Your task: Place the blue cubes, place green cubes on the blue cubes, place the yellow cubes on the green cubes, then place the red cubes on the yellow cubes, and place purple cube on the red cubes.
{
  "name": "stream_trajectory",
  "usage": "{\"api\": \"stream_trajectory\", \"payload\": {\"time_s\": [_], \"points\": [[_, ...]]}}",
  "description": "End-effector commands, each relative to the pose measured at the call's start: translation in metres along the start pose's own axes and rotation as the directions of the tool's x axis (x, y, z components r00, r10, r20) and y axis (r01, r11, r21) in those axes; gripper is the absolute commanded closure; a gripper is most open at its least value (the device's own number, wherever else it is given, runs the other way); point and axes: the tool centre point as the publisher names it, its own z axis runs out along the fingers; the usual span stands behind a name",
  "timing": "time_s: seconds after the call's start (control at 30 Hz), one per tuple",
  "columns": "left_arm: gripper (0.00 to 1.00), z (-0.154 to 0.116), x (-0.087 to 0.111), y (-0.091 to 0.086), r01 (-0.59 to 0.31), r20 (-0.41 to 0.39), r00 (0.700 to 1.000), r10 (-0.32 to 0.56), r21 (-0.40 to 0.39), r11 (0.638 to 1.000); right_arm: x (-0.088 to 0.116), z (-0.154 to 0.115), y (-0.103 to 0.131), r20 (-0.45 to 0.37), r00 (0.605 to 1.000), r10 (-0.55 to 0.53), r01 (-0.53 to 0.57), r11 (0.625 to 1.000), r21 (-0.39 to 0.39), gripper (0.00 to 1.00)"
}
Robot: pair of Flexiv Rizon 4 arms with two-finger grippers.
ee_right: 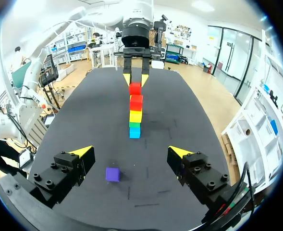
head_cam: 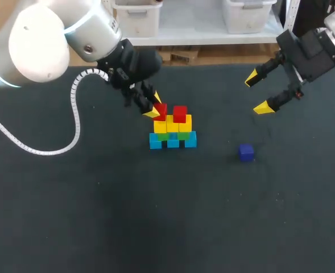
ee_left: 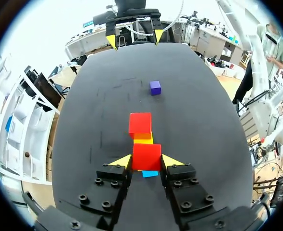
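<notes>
Gripping a red cube (ee_left: 146, 156) from both sides, L gripper (head_cam: 154, 106) sits over the left end of the yellow cubes (head_cam: 173, 123). Second red cube (head_cam: 180, 114) is just beside it, on the yellow; green cubes (head_cam: 182, 136) & blue cubes (head_cam: 190, 140) sit below. Purple cube (head_cam: 246, 152) lies alone on table (head_cam: 99, 216), further right. R gripper (head_cam: 257, 92) hangs apart from it, fingers wide, holding nothing.

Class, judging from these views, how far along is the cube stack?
Done: blue cubes, green cubes and yellow cubes layered, one red cube on top. In hand: left gripper shut on second red cube. Left: purple cube lies on dark table; right gripper open.
</notes>
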Motion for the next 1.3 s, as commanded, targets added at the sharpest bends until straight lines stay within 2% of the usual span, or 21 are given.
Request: {"api": "stream_trajectory", "payload": {"time_s": [0.03, 1.3], "points": [[1.00, 0.003, 0.000, 0.005, 0.002, 0.002, 1.000, -0.002, 0.007, 1.000, 0.000, 0.000, -0.001, 0.002, 1.000, -0.001, 0.001, 1.000, -0.001, 0.00], [1.00, 0.014, -0.007, 0.006, 0.037, 0.039, 0.999, -0.038, 0.031, 0.999, 0.000, 0.000, -0.001, 0.002, 1.000, -0.001, 0.001, 1.000, -0.001, 0.00]]}}
